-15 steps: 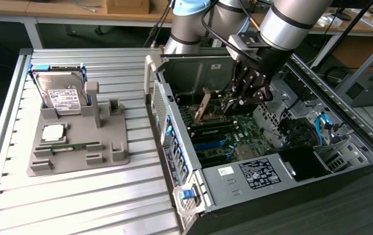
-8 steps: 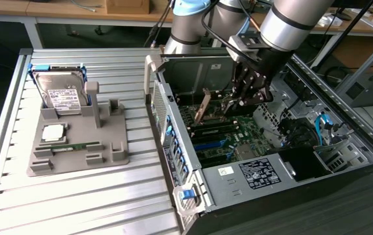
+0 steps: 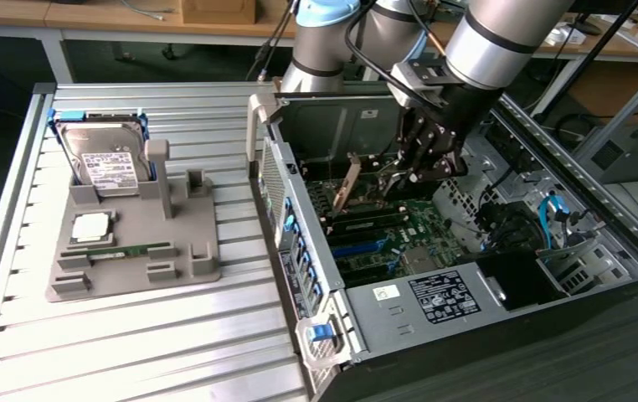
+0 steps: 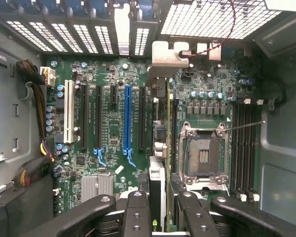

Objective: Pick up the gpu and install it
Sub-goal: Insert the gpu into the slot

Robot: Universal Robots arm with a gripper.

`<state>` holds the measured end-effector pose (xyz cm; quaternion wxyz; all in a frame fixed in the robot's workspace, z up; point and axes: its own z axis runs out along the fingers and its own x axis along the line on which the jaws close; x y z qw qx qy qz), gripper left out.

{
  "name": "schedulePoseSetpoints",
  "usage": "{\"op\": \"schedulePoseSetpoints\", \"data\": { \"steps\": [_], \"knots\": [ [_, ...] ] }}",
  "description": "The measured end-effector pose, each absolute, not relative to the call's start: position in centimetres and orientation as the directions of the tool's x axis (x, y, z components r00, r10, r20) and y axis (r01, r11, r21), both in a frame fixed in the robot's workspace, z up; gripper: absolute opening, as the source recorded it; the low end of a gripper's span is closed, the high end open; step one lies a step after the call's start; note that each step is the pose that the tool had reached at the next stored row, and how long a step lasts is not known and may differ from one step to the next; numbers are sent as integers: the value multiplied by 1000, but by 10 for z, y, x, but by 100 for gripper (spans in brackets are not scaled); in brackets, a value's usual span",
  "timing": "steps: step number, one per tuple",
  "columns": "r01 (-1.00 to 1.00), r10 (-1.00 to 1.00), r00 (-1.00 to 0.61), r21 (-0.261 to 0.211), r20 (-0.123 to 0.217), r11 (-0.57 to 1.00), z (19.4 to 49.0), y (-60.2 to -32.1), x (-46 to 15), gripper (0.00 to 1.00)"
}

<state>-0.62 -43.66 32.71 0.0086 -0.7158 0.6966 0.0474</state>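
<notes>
A ribbed metal table carries a grey parts holder and an open computer case side by side

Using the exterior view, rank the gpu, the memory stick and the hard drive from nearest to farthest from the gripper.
1. gpu: held edge-on in the gripper, inside the case.
2. Hard drive: upright at the gray holder's back, toward the exterior view's left.
3. Memory stick: flat at the holder's front, slightly farther; close to the hard drive's rank.

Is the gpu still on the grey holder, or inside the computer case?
Inside the case: the gpu stands on edge over the motherboard, gripped by the tool.
</notes>
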Motion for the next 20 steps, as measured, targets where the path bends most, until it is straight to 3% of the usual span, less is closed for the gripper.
{"op": "schedulePoseSetpoints", "data": {
  "steps": [20],
  "knots": [
    [-998, -996, 25, 54, -80, -29, 324, -440, -7, 27]
  ]
}}
